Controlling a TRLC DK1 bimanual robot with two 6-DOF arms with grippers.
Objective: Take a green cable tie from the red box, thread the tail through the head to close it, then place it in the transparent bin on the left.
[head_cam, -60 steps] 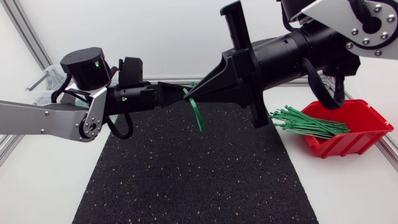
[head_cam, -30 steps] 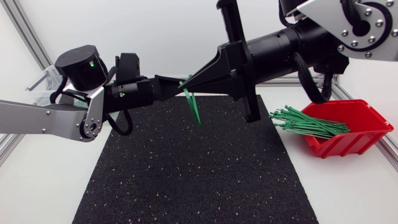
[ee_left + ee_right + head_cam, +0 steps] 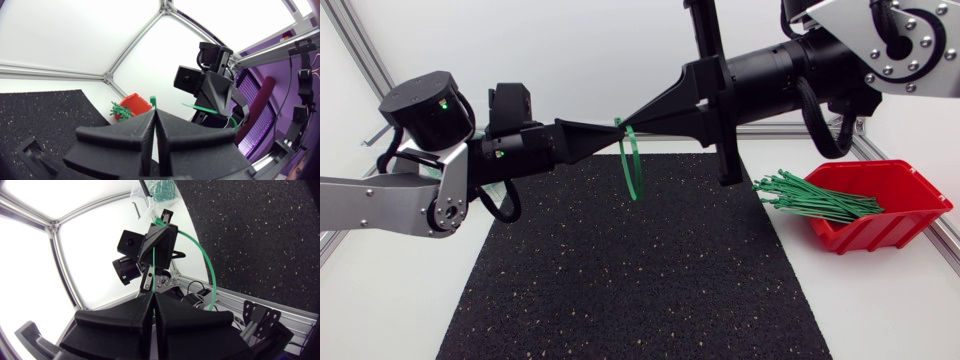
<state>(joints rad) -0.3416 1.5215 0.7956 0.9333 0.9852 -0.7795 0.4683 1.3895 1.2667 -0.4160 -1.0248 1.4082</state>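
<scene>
The white counter [image 3: 880, 300] shows as a strip along each side of the one black mat [image 3: 640, 280], which runs to the near edge. Two arms come in from the sides: the right arm [image 3: 790, 75] and the left arm [image 3: 520, 150] meet tip to tip above the mat's far part, well apart from its near edge.

One red box [image 3: 900, 215] sits off the mat's right edge, near the counter's right edge. One clear bin [image 3: 145, 191] stands at the far left, beyond the left arm. It holds green ties I cannot count.

A heap of ties [image 3: 815, 195], too many to count, spills over the box's left rim.

One tie [image 3: 633, 165] hangs as a loop between the tips. The left jaws are clamped on one end and the right jaws on the other.
</scene>
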